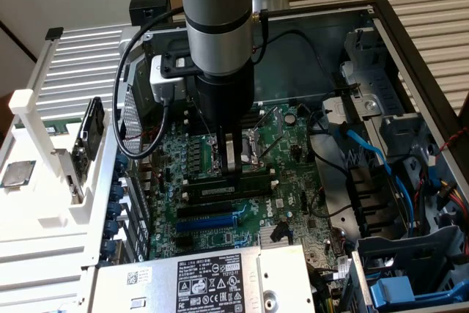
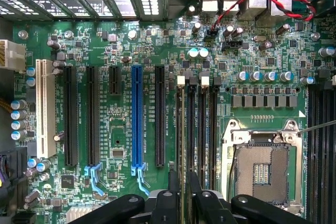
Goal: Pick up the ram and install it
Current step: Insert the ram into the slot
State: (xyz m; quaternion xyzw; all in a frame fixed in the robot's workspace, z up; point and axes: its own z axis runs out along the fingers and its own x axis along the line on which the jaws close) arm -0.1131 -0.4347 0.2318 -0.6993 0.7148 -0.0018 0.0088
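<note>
The open PC case [image 1: 381, 27] is seen from above and a bit off, angled down. The motherboard [image 2: 121, 124] is viewed straight down, pretty close, from the wrist; it's shared by both views.

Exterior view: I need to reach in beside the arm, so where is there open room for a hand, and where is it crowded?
Freest: the bare case panel between the arm and the drive cage, and the power supply top. Crowded: the blue cables, and around the gripper over the motherboard.
</note>
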